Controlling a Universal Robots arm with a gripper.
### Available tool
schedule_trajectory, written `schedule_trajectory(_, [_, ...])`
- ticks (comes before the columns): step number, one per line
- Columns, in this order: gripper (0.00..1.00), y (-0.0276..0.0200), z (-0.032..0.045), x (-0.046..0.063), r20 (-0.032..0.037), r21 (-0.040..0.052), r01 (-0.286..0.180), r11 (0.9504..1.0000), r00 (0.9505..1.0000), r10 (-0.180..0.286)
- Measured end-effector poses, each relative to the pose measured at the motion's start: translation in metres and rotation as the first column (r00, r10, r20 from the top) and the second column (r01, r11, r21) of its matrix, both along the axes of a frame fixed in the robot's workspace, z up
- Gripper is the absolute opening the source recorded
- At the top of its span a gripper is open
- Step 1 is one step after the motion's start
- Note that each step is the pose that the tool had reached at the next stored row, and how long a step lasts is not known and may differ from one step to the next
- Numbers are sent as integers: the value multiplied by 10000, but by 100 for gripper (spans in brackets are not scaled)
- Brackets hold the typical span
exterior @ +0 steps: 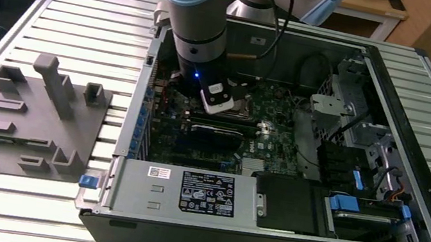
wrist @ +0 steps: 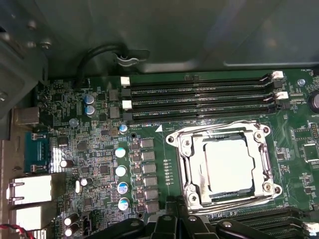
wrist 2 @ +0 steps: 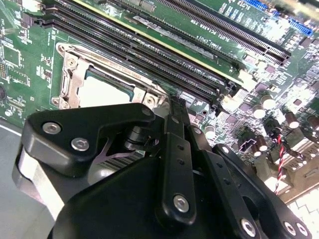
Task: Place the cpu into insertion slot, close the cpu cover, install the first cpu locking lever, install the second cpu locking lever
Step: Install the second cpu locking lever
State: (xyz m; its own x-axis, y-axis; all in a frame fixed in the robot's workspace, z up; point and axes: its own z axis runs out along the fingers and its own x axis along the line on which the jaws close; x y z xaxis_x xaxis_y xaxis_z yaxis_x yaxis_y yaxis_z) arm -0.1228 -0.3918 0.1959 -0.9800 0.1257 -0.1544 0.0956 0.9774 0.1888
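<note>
So the cpu (wrist: 227, 164) sits in its socket on the motherboard (wrist: 99, 149), with the cpu cover (wrist: 192, 169) lying down around it. Memory slots (wrist: 199, 97) run just beside that socket. The gripper (wrist: 172, 219) hangs right by it.

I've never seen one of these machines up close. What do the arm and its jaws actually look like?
The arm is a thick grey tube with pale blue caps at its joints and a small blue light near the wrist. A black cable runs down beside it. A white block sits at its lower end. The gripper is matte black, built from flat linked bars joined by shiny silver screws.
</note>
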Motion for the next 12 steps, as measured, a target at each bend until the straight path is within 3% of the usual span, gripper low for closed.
schedule_trajectory(6, [11,0,0,-7,28,-2,1,10000,10000,-1])
schedule_trajectory(8, [11,-1,-7,-16,80,-3,1,10000,10000,0])
schedule_trajectory(12, [11,0,-48,-34,248,-1,0,10000,9997,0])
